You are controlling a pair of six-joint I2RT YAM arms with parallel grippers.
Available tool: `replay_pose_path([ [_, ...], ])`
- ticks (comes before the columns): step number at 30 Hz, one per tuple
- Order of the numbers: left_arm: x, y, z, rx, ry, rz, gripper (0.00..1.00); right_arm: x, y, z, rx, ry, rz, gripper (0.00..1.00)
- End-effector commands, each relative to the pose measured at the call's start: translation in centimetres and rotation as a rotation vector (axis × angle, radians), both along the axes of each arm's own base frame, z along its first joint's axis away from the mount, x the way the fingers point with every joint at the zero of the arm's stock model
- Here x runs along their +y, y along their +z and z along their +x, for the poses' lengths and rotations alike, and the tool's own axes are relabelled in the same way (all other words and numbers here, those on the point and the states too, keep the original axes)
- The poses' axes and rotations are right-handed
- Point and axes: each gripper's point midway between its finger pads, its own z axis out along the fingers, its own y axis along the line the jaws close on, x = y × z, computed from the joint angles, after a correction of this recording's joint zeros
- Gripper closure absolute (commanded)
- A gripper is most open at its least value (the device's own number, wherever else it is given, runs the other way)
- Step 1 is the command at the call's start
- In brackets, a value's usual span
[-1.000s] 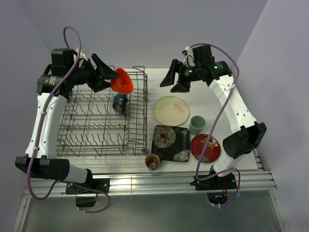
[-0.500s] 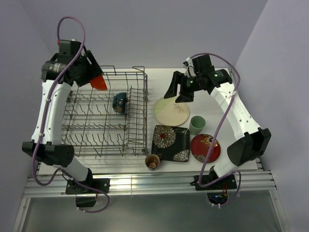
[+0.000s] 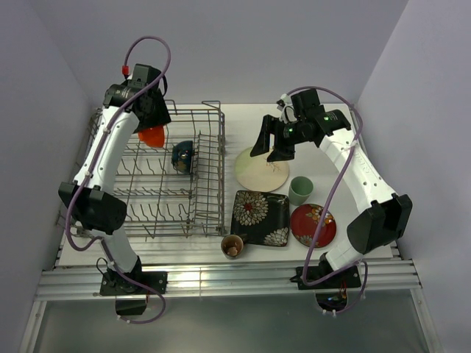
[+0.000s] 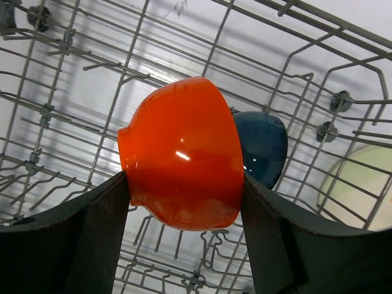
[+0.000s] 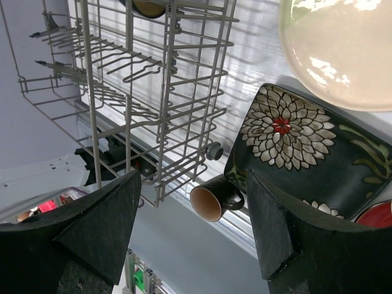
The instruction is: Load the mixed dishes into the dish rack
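- orange bowl is squeezed between left fingers, held sideways over far-left part of dish rack; likely tipped so it can be stood between tines
- dark blue bowl already set inside rack
- right fingers spread apart, empty, held just right of rack over pale plate; likely picked next

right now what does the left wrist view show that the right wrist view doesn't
Only the left wrist view: the orange bowl gripped between the left fingers. Only the right wrist view: the black plate, the brown cup, an edge of the red plate, and the right fingers open and empty. Both: the rack wires and part of the pale plate.
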Motion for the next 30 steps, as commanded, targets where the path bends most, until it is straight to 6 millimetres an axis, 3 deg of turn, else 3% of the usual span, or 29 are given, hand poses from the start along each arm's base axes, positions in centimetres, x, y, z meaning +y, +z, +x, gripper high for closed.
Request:
replay_pose_path([
  [1, 1.0, 0.9, -0.2, -0.026, 0.005, 0.096, 1.0, 0.4, 0.7, 0.2, -0.049, 0.033, 0.031, 0.24],
  [18, 0.3, -3.1, -1.4, 0.08, -0.149, 0.109, 1.0, 0.8, 0.2, -0.1, -0.024, 0.047, 0.047, 0.25],
  [30, 0.1, -4.2, -0.1, 0.084, -0.184, 0.096, 1.0, 0.8, -0.4, -0.1, -0.011, 0.055, 0.043, 0.25],
])
